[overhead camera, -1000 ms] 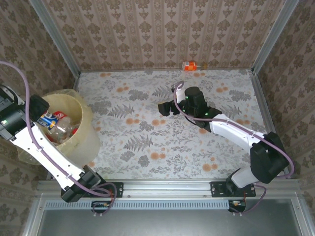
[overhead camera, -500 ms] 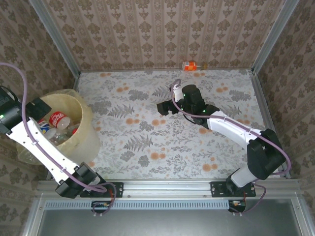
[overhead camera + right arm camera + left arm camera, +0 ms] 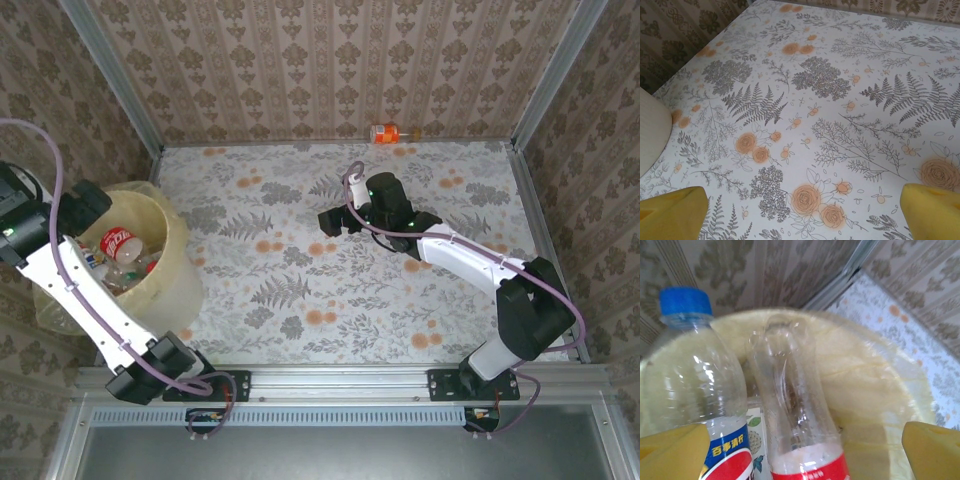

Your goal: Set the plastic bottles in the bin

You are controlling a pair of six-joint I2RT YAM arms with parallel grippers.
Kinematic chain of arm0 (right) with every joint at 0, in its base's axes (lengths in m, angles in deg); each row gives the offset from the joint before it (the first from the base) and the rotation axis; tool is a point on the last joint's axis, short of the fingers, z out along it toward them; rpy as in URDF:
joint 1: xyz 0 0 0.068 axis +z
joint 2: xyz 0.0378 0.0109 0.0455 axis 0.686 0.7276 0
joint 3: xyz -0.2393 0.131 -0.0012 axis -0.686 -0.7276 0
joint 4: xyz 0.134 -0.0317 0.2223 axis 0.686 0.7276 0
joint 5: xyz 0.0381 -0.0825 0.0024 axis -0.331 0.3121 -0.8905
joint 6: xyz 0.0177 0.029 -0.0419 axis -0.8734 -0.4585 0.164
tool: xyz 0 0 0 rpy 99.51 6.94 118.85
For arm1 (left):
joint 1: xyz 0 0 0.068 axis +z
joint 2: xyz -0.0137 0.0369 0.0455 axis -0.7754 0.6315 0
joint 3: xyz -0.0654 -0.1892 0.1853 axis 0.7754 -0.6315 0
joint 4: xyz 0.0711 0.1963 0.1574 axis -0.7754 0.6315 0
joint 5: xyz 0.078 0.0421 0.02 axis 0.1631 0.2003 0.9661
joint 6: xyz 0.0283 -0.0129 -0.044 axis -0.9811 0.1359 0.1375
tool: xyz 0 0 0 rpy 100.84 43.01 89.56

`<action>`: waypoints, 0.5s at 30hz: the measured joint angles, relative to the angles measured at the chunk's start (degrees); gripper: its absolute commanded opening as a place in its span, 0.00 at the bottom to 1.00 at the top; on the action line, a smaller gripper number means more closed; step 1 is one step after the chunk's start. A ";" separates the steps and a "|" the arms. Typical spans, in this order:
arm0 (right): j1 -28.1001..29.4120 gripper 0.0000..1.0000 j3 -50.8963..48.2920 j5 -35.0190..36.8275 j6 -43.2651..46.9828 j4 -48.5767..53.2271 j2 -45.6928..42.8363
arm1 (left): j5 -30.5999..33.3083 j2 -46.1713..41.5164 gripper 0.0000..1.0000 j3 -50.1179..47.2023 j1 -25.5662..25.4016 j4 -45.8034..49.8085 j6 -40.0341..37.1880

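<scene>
Patterned wall panels (image 3: 300, 60) on the left, far and right sides, closing in a floral table (image 3: 300, 300). Metal rail (image 3: 340, 380) along the near edge, carrying both arm bases. Wide bare room across the middle and the right half of that surface; tight only at the left edge.

Pressed against the left wall, about midway along the table's left side: the bin (image 3: 178, 270), pale yellow, with a thin liner sagging over its rim. From the right wrist, a pale curve of bin wall (image 3: 650, 130) at the left margin, well apart from the fingers.

Above the bin's far-left rim: the left gripper (image 3: 90, 203), jaws spread wide, gripping nothing, yellow fingertips (image 3: 672, 450) at the bottom corners of its wrist view. Beneath, inside the bin, plastic bottles (image 3: 120, 262) in a heap: a blue-capped bottle (image 3: 695, 385) just beside a capless bottle (image 3: 795, 405) with a red label. From above, a red-labelled bottle (image 3: 118, 242) on top.

Near the table's centre: the right gripper (image 3: 338, 215), well above bare floral print, likewise spread and empty, fingertips (image 3: 932, 210) far apart.

Against the far wall, well apart from both arms: an orange-labelled bottle (image 3: 386, 133) on its side.
</scene>
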 measured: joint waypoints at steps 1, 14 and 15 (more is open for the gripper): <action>0.00 1.00 0.00 0.00 -0.02 0.00 0.00 | 0.07 -0.11 1.00 -2.51 -0.22 -0.96 0.24; 0.00 1.00 0.02 0.02 0.00 0.02 0.00 | 6.58 -3.08 1.00 -7.82 -10.45 -1.75 2.58; 0.00 1.00 0.02 0.02 0.00 0.00 0.00 | 7.61 -2.97 1.00 -5.18 -11.28 -1.27 2.75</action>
